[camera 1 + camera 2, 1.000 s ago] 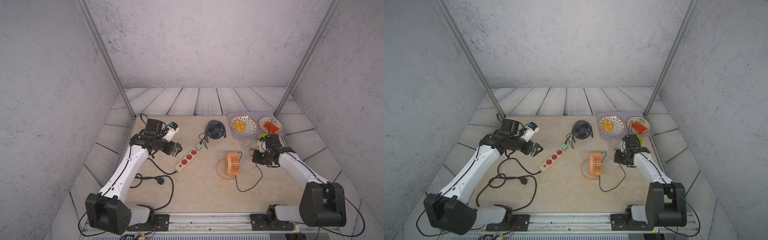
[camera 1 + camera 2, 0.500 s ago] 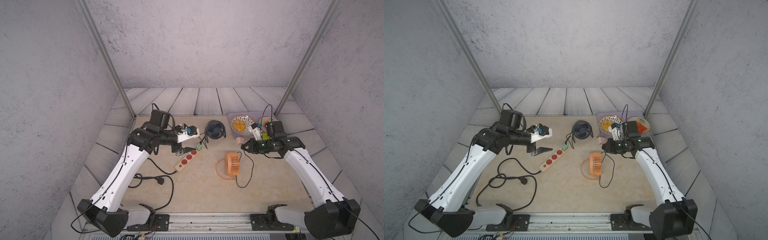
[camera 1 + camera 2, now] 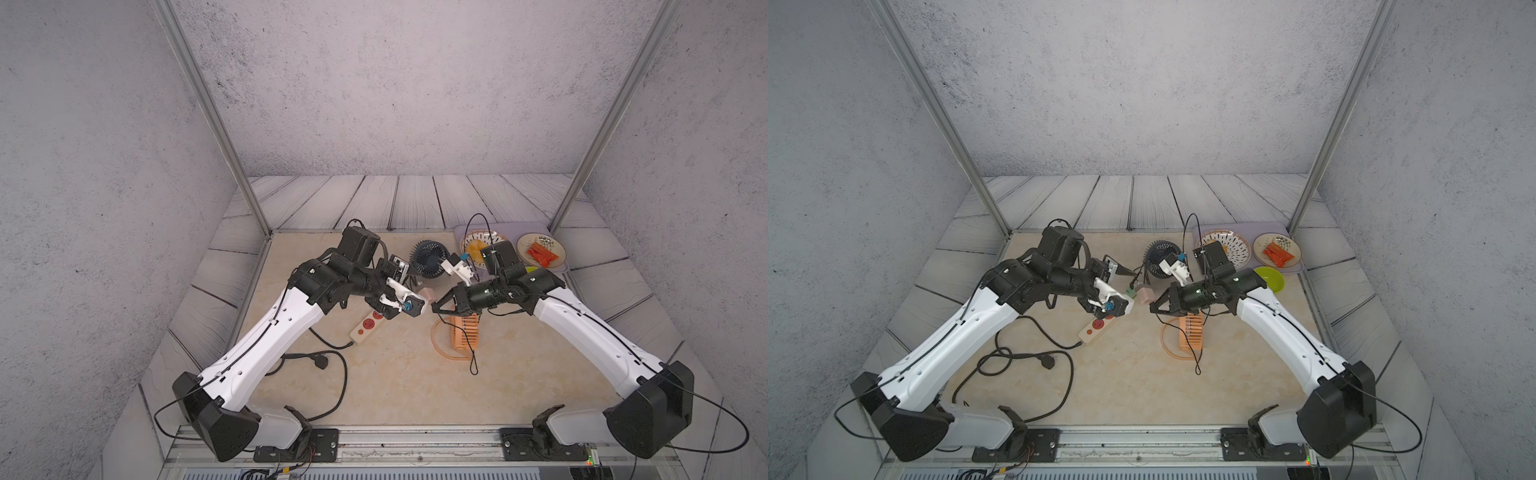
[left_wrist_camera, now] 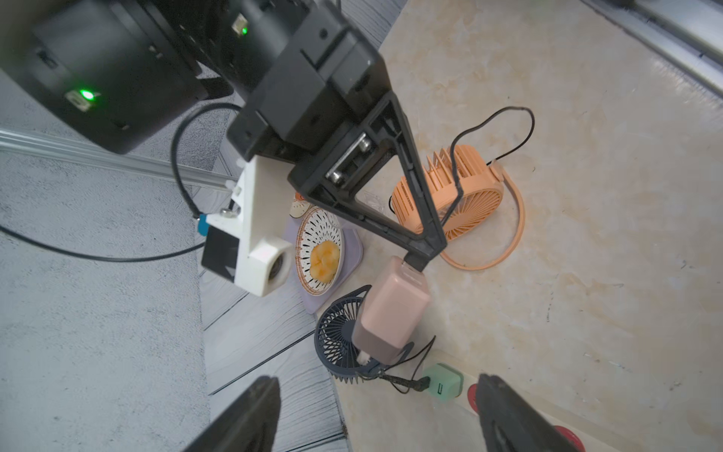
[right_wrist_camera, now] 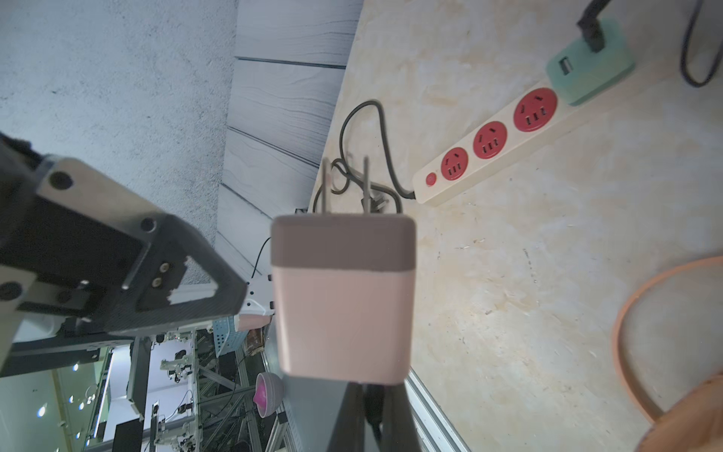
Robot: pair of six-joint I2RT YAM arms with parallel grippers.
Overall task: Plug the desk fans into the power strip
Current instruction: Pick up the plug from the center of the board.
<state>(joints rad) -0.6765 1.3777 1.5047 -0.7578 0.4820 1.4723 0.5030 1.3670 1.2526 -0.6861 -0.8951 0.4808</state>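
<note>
Right jaws pinch the pink plug [image 5: 342, 297] aloft, prongs [image 5: 365, 184] out; left jaws gape empty beside it; power strip [image 5: 489, 144] lies left of centre; best square prongs over a free socket [image 5: 535, 110].

I see the power strip [image 5: 493, 144], a cream bar lying flat and slantwise on the counter. Three of its red sockets are free, a small red button sits at the end where its black cord leaves, and a green adapter [image 5: 589, 66] fills the far socket. The orange desk fan [image 3: 459, 336] sits on its hoop stand, apart from the strip. Its pink adapter [image 5: 342, 297] hangs above the counter with its prongs bare, pinched at the cord end by the right fingers [image 4: 420, 203].
</note>
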